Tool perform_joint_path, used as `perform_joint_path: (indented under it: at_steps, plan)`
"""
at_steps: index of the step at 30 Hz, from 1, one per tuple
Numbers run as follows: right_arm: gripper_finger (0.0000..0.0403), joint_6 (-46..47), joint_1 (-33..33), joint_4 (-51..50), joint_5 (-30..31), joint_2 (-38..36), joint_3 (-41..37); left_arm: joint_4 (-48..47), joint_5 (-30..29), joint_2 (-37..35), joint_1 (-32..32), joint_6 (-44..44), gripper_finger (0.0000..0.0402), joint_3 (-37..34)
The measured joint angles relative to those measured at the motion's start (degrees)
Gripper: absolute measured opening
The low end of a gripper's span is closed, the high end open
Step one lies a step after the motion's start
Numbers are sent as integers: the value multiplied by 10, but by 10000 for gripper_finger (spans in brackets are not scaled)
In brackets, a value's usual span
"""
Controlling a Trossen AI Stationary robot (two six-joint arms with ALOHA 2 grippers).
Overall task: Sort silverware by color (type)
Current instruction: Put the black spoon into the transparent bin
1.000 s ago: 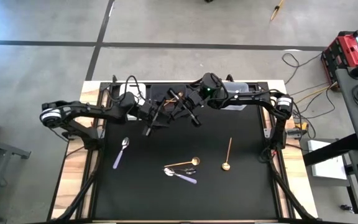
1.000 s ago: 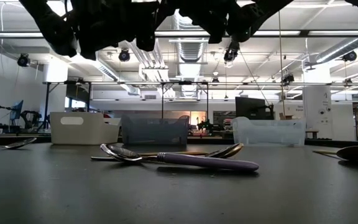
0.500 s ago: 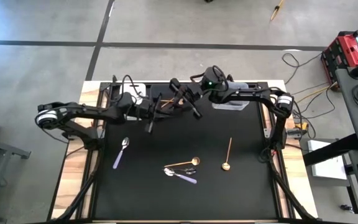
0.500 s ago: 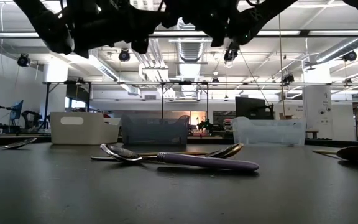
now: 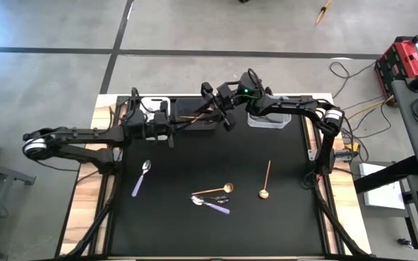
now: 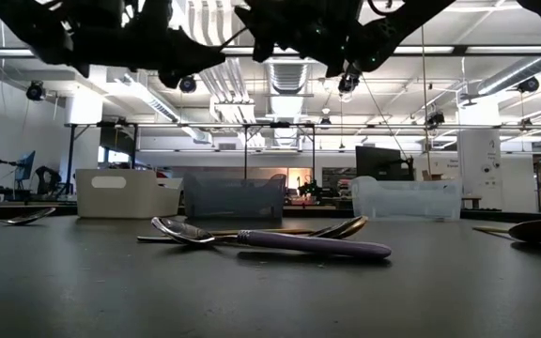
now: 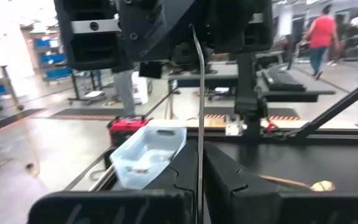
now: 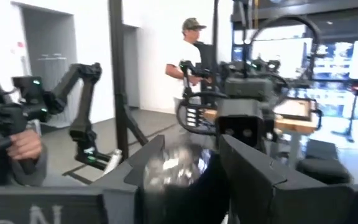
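Observation:
A slim silver spoon [image 5: 194, 118] hangs in the air over the table's far side, between my two grippers. My left gripper [image 5: 170, 130] reaches in from the table's left and is shut on the spoon's handle [image 7: 198, 112]. My right gripper [image 5: 220, 110] faces it from the right and stands open, with the spoon's shiny bowl [image 8: 174, 165] between its fingers. On the black mat lie a lilac-handled spoon [image 5: 142, 177], a gold spoon [image 5: 265, 180], and a gold one [image 5: 215, 190] lying together with a lilac one [image 5: 212, 205]. My left gripper pinches the spoon's thin handle [image 7: 198, 186] between its two fingers, coming level from the table's left. The spoon sticks out ahead of the fingers toward my right gripper, lifted clear of the table. My right gripper has the bowl between its open fingers; I cannot tell whether it touches.
Three small bins stand in a row along the far edge: white [image 5: 155, 106], dark [image 5: 203, 122] and clear [image 5: 270, 119]. The low view shows them behind the crossed spoons [image 6: 270, 240]. People stand in the room beyond the table.
My left gripper has shut on the spoon's handle and drawn back toward the table's left edge. My right gripper has opened around the bowl and shifted toward the far edge. The spoon stays in the air between them.

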Motion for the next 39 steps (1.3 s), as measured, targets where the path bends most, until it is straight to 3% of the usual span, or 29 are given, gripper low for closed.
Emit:
perform_joint_path:
  at_steps: [7, 14, 22, 25, 31, 36, 39]
  plan:
    - [113, -33, 0, -23, 29, 0, 0, -27, -10, -21, 0, 7, 0, -2]
    - [19, -67, 0, -76, 38, -1, 0, -15, -10, -20, 0, 10, 0, -2]
    - [9, -80, -1, -230, 38, -11, 0, -67, -6, -21, -1, -2, 0, -1]
    - [9, -106, -1, -329, 41, -17, 0, -101, 35, -26, -1, -2, 0, -1]
    - [9, -169, 7, -469, 148, -26, -1, -193, 50, -35, -1, -4, 0, -1]
    - [9, -183, 12, -496, 169, -26, -1, -285, 46, -37, -1, -32, 0, -1]
    - [9, -191, 12, -497, 172, -26, -1, -341, 6, -32, -7, -54, 0, -1]
